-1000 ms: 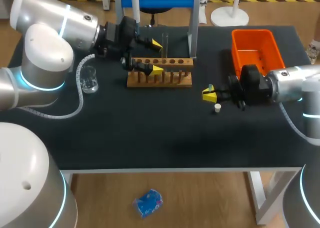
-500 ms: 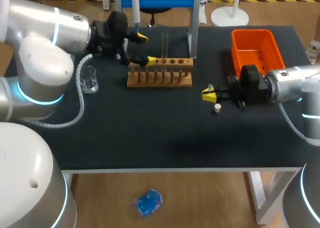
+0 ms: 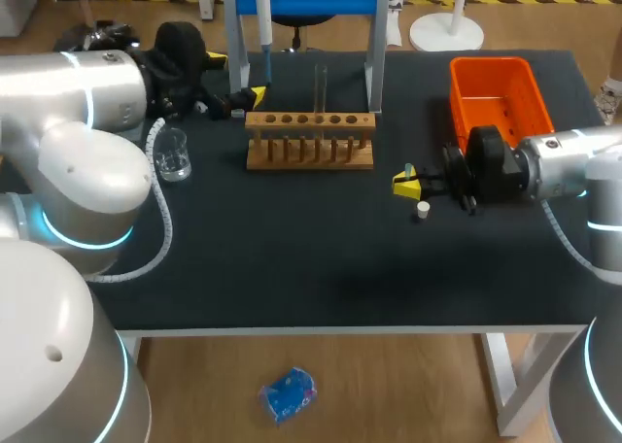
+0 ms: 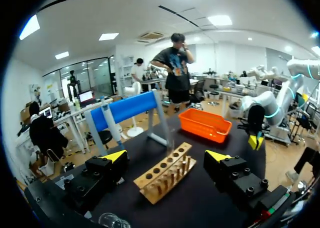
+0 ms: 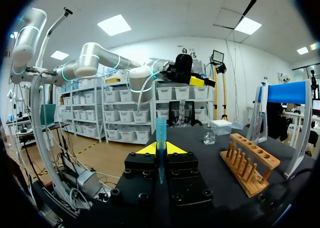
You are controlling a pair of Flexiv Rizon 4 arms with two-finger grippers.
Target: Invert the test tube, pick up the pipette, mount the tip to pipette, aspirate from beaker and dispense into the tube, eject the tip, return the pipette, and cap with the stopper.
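Currently the left gripper point(image 3: 248, 98) is being held released at the far-left corner of the wooden rack point(image 3: 309, 140), in which the test tube point(image 3: 320, 85) is standing upright; a blue pipette tip point(image 5: 160, 133) is being clasped by the right gripper point(image 3: 406, 183), the white stopper point(image 3: 423, 209) lying just nearer.

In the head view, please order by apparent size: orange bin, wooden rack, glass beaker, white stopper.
Largest: orange bin and wooden rack, too close to rank (rack longer, bin deeper).
Then glass beaker.
Smallest: white stopper.
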